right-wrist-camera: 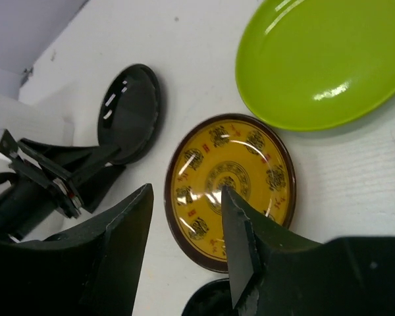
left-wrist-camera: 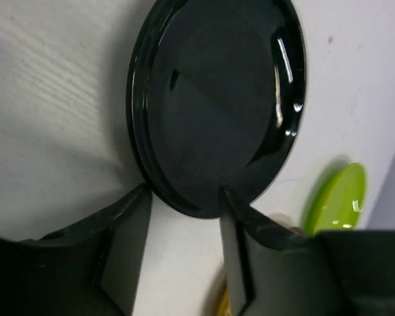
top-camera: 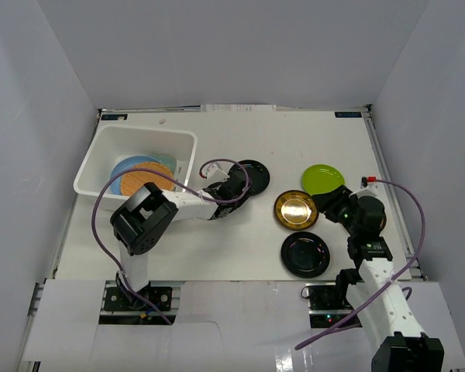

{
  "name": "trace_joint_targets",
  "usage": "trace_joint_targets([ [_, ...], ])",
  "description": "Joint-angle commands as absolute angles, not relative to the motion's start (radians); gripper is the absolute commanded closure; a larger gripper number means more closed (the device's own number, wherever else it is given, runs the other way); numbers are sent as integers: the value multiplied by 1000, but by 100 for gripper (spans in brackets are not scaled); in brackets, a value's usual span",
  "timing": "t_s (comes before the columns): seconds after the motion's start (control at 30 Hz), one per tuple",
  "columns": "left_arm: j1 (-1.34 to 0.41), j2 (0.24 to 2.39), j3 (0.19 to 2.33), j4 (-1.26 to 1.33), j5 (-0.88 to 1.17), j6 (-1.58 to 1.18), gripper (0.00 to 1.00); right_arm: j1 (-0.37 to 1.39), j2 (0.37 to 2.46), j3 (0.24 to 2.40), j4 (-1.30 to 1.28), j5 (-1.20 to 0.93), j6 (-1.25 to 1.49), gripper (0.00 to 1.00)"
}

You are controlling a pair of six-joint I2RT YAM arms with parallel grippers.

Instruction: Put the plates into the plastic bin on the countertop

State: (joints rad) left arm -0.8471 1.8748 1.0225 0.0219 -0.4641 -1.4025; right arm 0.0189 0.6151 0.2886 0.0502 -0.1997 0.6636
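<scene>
- Reading the overhead view as a clock face with the far wall at 12, the plastic bin [top-camera: 97, 159] sits at 10 o'clock on the countertop [top-camera: 240, 240]. It already holds a tan woven plate [top-camera: 142, 180] lying over a light blue plate [top-camera: 130, 165].
- Five plates lie outside the bin, one partly hidden under the right gripper. A black plate [left-wrist-camera: 217, 105] is near the centre and a lime green plate [top-camera: 323, 179] is at 2 o'clock. A gold plate [right-wrist-camera: 230, 184] lies just beside the green one on its 7 o'clock side, and a second black plate [top-camera: 305, 253] is at 4 o'clock.
- The left gripper [left-wrist-camera: 184, 191] is at the central black plate's 8 o'clock edge. Its jaws stand moderately apart with the rim lying between the fingertips, not clamped on it.
- I judge the step in hand to be taking hold of this plate.
- The right gripper [right-wrist-camera: 186, 191] hangs over the gold plate, reaching in from its 3 o'clock side. Its jaws are partly apart and hold nothing. Whether a fingertip touches the plate I cannot tell.
- The next move calls for the left jaws to close squarely on the rim. The plate is glossy with a thin lip, so a shallow bite would likely slip.
- After that comes a lift, a carry toward 10 o'clock over the bin's near wall, and a release onto the stack.
- The arms work close together, so taking turns seems wise.
</scene>
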Motion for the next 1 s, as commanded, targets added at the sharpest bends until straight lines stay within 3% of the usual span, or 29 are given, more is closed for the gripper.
trace_joint_targets([
  [0.0,-807,1954,1035,-46,-460,-1431,47,12,647,259,31,-209,634,47],
  [0.03,-804,1956,1031,-48,-465,-1431,52,12,655,255,25,-187,624,45],
  [0.1,-801,1948,1020,-38,-482,-1434,63,-29,672,239,24,-175,608,31],
  [0.13,-801,1942,1016,-35,-491,-1431,74,-32,679,232,26,-176,601,30],
  [0.3,-799,1902,1000,-47,-531,-1361,100,-40,741,212,40,-175,591,29],
  [0.6,-828,1551,899,26,-548,-1130,100,-41,867,163,144,-241,606,36],
  [0.73,-838,1265,877,78,-548,-982,100,-41,926,135,219,-259,635,49],
  [0.87,-825,1100,931,-30,-580,-876,100,-41,966,129,284,-246,649,65],
  [0.9,-818,1076,946,-49,-587,-859,100,-41,966,126,294,-242,649,72],
  [0.93,-813,1054,975,-67,-591,-844,100,-41,962,124,323,-239,653,85],
  [0.97,-799,1016,991,-104,-591,-809,100,-41,956,124,330,-238,664,90],
])
